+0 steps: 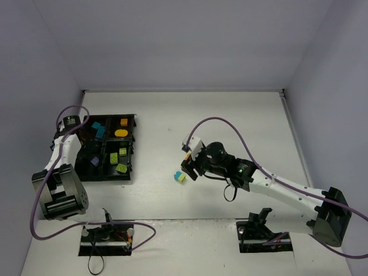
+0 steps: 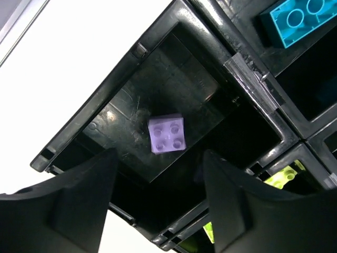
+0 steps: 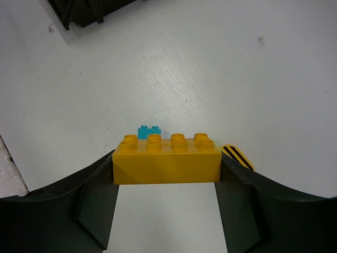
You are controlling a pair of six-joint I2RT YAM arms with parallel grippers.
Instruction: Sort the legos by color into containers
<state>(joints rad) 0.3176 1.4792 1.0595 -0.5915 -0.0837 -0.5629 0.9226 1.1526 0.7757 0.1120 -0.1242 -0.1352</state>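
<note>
Right end effector is clamped on an orange brick. The two-by-four is studs up, and its long axis runs straight across from one finger to the other, so the fingers press on its short ends. It is held clear of the desk.

The key relation is that the tray lies to the left of this end effector in the top view, well apart, across bare desk. The orange compartment is the far one on the tray's right side, the side nearest you. It already holds orange pieces. Judged from that, you carry the brick left and slightly away from the bases, then let go over that cell. The right arm is the obvious one for this, since it has the brick though the cell is on the left arm's side.

The brick is much smaller than the cell, so its long axis probably needs no turning.

Left end effector hangs over the tray with fingers apart and nothing between them. A purple brick lies studs up in the compartment below. Watch for crowding between the arms over the tray.

A teal-and-lime stack sits on the desk just beside the right end effector, not yet sorted.
</note>
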